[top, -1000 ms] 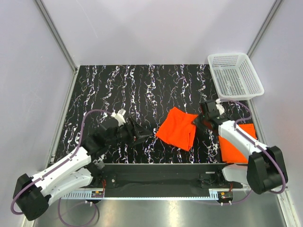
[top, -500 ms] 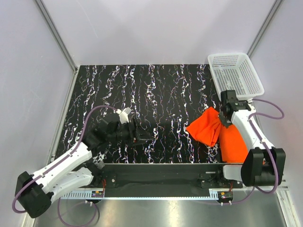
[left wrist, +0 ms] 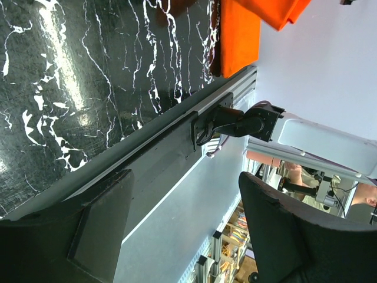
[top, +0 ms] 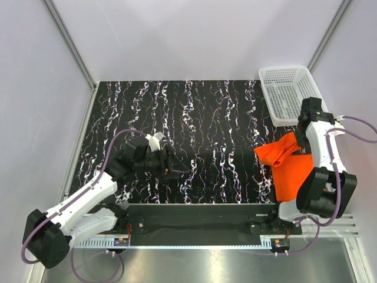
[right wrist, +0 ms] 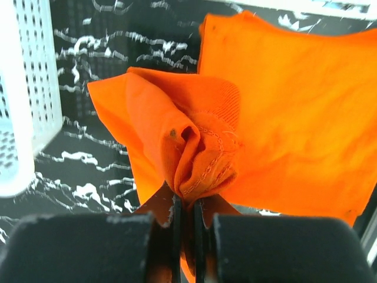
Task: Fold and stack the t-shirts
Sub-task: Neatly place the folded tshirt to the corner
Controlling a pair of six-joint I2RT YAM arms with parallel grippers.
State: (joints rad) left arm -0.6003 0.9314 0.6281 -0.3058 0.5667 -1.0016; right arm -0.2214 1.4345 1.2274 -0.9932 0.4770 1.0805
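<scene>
Presently, right gripper (right wrist: 185,206) pinches a bunched t-shirt (right wrist: 177,135), thin plain orange cloth with stitched seams, over a flat folded t-shirt (right wrist: 294,118) at the right edge of the black white-veined table (top: 206,118) near a white mesh basket (top: 291,94); left gripper (top: 178,169) gapes wide, empty.

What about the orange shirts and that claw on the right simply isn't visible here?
- Right gripper: the top view hides its fingertips under its own wrist and the held t-shirt.
- Lying t-shirt: in the top view, the right arm covers part of it, so its layers cannot be counted.
- Left wrist view: the orange cloth is cut off by the top edge.
- Basket: in the right wrist view, it is blurred and cut off by the left edge.
</scene>
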